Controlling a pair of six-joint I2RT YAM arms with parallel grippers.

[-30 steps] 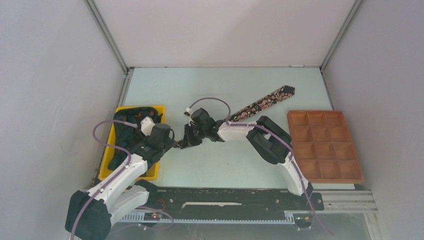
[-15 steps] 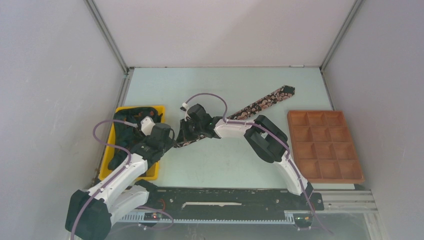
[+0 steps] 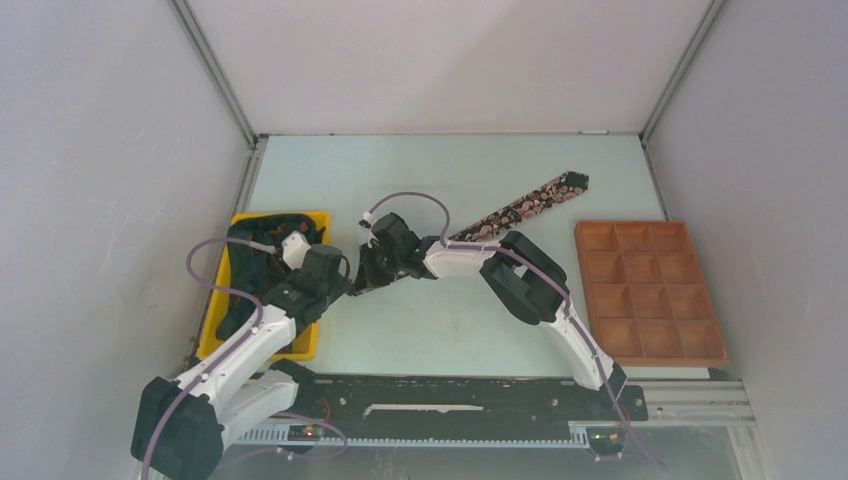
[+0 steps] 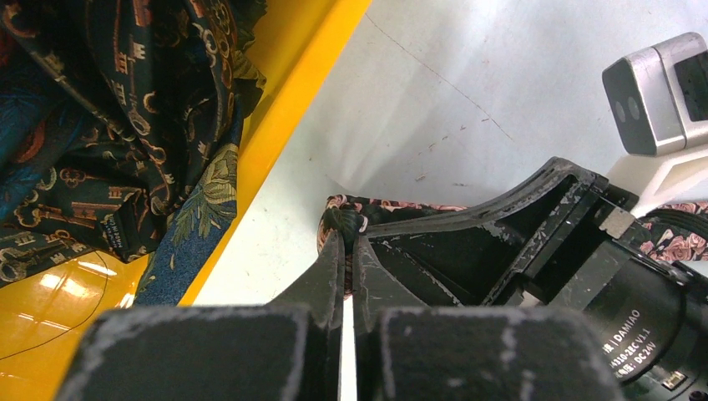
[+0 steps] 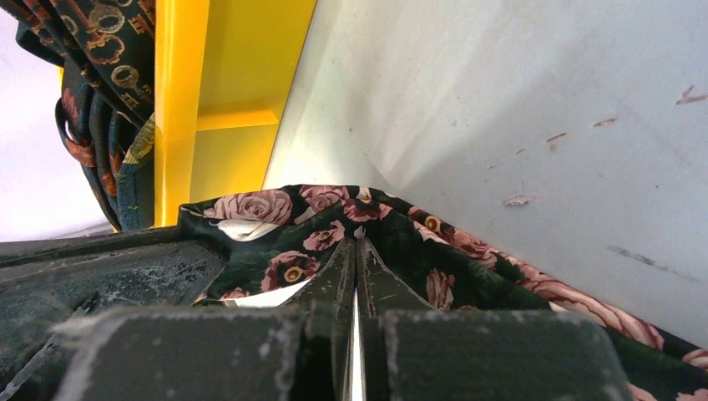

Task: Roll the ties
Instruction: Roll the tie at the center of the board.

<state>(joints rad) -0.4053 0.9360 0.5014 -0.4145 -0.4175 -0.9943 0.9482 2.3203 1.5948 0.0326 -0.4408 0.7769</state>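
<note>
The tie is laid diagonally across the tabletop, its near end pinched by both the left tool and the right tool. Light, limp, slippery fabric is expected. It is best gripped at that end.

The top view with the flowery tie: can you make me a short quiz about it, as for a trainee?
1. True or false: the long black rose-printed fabric necktie is already fully rolled up.
2. Fill in: the left end effector and the right end effector are both shut on the necktie's ____ end.
3. Where do the other dark patterned ties lie? A) in the yellow plastic bin B) hanging on the wall C) draped over the right arm

Key: 1 false; 2 narrow; 3 A.
</note>
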